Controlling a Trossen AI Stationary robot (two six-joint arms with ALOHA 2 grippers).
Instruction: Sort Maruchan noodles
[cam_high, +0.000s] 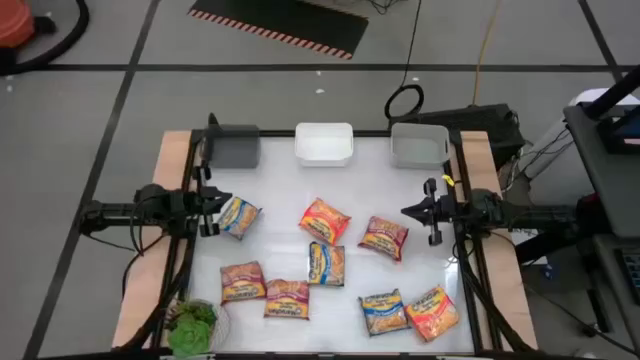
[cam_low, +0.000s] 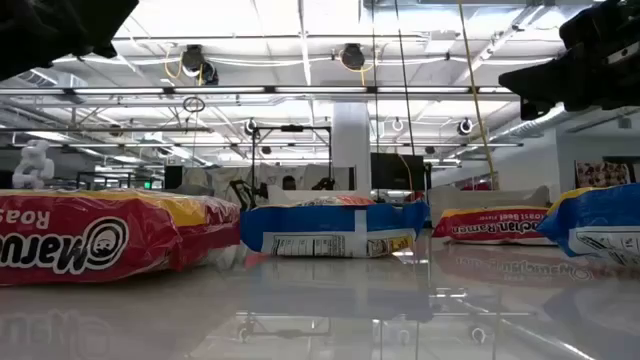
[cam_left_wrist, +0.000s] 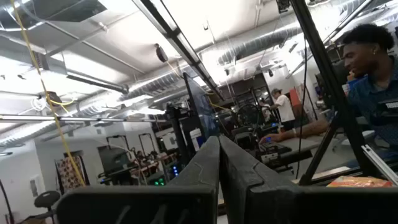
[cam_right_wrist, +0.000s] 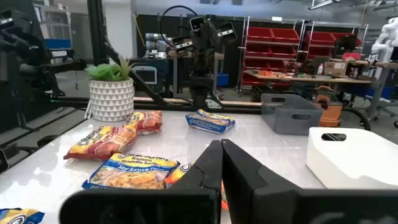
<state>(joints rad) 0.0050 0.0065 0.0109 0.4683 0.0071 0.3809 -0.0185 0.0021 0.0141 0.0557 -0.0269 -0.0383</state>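
Observation:
Eight Maruchan noodle packets lie flat and scattered on the white table. One blue-and-yellow packet (cam_high: 238, 217) lies just beside my left gripper (cam_high: 215, 200). An orange-red packet (cam_high: 323, 222), a red one (cam_high: 384, 237) and a blue-and-yellow one (cam_high: 326, 264) lie mid-table. Others (cam_high: 242, 282) (cam_high: 287, 298) (cam_high: 382, 312) (cam_high: 432, 312) lie toward the near edge. My left gripper (cam_left_wrist: 219, 146) is shut, tilted upward at the table's left side. My right gripper (cam_high: 415, 210) (cam_right_wrist: 221, 148) is also shut, level at the right side, pointing toward the packets (cam_right_wrist: 138, 172).
Three bins stand along the far edge: grey (cam_high: 235, 147), white (cam_high: 324, 143) and pale translucent (cam_high: 418, 145). A potted green plant (cam_high: 192, 325) sits at the near left corner. A person (cam_left_wrist: 367, 74) sits beyond the table. Bare tabletop (cam_high: 290, 180) lies between the bins and the packets.

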